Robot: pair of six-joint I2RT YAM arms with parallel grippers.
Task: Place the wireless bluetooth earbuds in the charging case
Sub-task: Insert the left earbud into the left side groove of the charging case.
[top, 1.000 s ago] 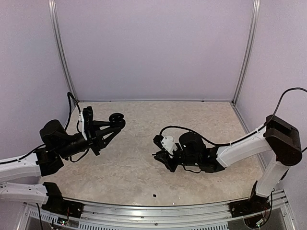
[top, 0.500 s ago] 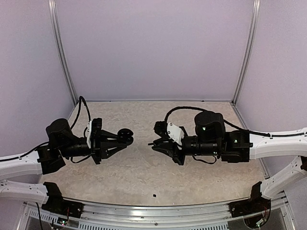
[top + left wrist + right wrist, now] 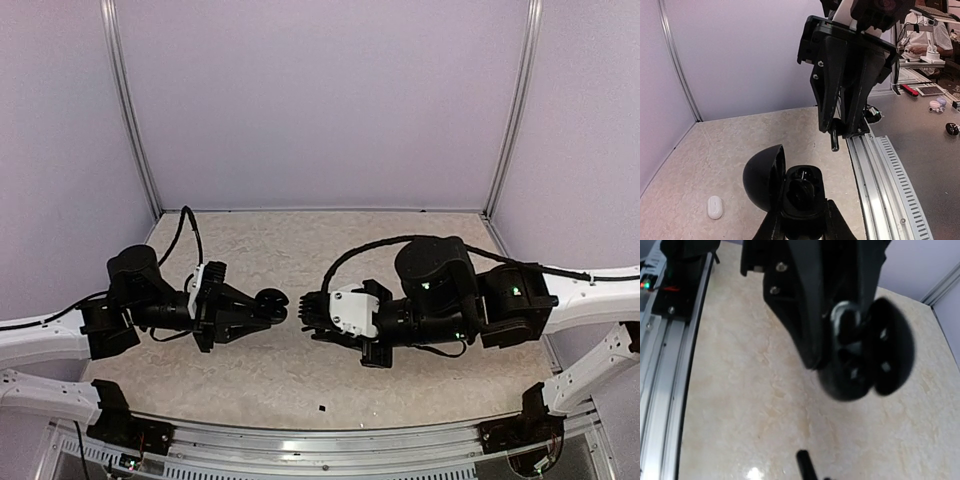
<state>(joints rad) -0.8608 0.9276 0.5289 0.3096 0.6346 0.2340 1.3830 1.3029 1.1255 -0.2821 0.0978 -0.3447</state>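
The charging case (image 3: 801, 194) is black, not white. Its clamshell lid (image 3: 762, 176) stands open to the left. My left gripper (image 3: 802, 226) is shut on the case's base and holds it in the air. A dark shape sits in one well. My right gripper (image 3: 842, 131) is shut on a black earbud, whose stem (image 3: 834, 141) pokes out toward the case, a short gap away. From above, the case (image 3: 272, 303) and my right gripper (image 3: 311, 312) face each other above mid-table. In the right wrist view the case (image 3: 860, 360) is blurred ahead, and the stem (image 3: 805, 465) shows at the bottom.
A small white oval object (image 3: 715, 207) lies on the beige table, left of the case. A tiny black bit (image 3: 322, 408) lies near the front edge. A metal rail (image 3: 330, 445) runs along the front. Purple walls enclose the back and sides.
Both arms have swung toward the table's middle. The left brought the open case rightward, the right brought the earbud leftward and turned. The gap between them has shrunk.
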